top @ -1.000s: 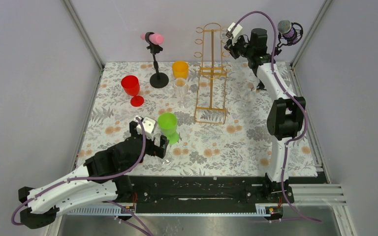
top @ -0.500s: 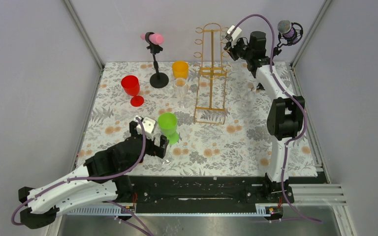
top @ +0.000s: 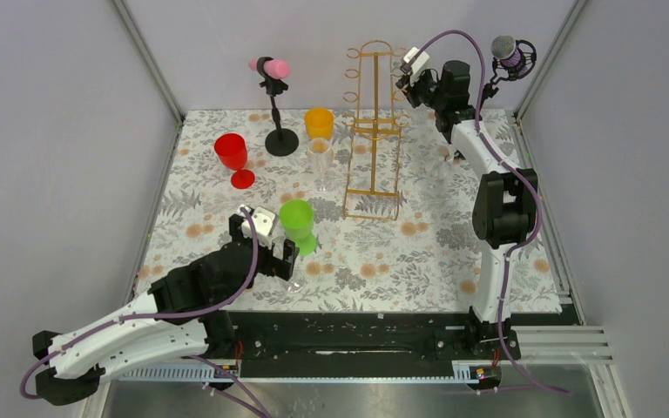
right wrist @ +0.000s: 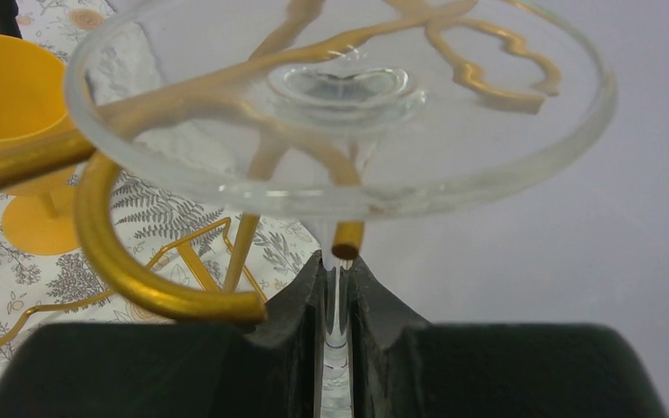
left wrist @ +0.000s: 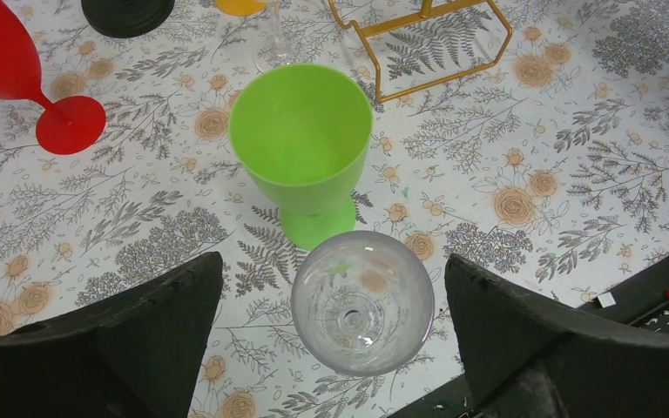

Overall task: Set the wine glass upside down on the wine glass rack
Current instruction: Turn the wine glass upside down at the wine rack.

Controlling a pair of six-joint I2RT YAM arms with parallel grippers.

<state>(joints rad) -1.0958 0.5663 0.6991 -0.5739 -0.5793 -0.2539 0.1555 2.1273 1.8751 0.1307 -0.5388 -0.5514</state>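
Up beside the top of the gold wine glass rack (top: pixel 373 131), the right gripper (right wrist: pixel 337 287) was clamped on the stem of the clear wine glass (right wrist: pixel 340 113) — foot upward, above a ring hook (right wrist: pixel 139 279) whose tip lay just beside the stem. Meanwhile the left gripper (left wrist: pixel 331 261) stood wide open around a second clear glass (left wrist: pixel 362 302), upright just beside a green goblet (left wrist: pixel 300 139).

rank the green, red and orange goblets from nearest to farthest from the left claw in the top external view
1. green goblet, just ahead of the left claw, near the table's front.
2. red goblet, farther back, toward the left.
3. orange goblet, at the back of the table, left of the wine glass rack.
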